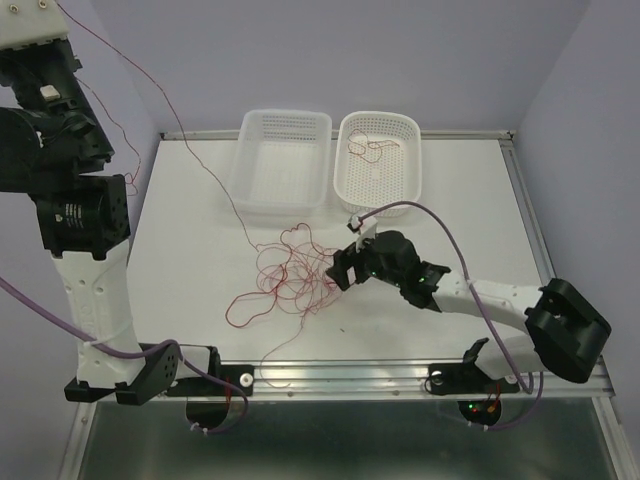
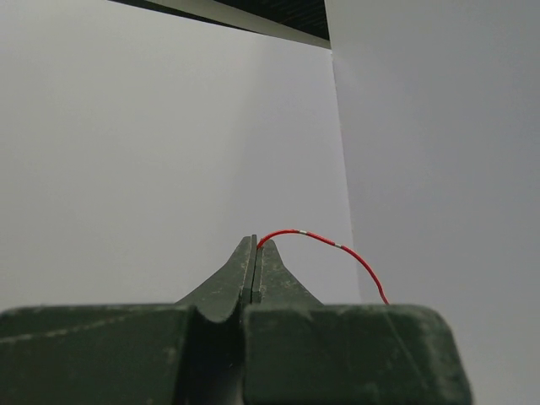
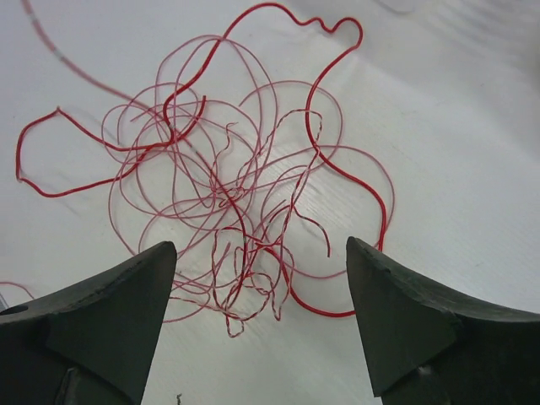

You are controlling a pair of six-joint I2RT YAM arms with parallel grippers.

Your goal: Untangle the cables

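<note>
Over on the left, the left end effector (image 2: 256, 250) is raised high above the desk (image 1: 450, 220), its jaws pressed tight together on one strand of the red cables (image 2: 321, 239). A short end of that strand curls out beside the tips. From up there the strand runs taut on a long slant, down and to the right past the near corner of the left basket (image 1: 285, 112), into the tangle at the middle of the desk. The tangle is a loose nest of very thin red loops, some bright and some pale, a few twisted around each other, with stray ends trailing toward the near edge. Just to the right of it, the right end effector (image 3: 259, 249) hovers low with its jaws spread wide, gripping nothing, the heap lying between and ahead of its fingers. Behind, a short red piece lies in the right basket (image 1: 380, 116).
</note>
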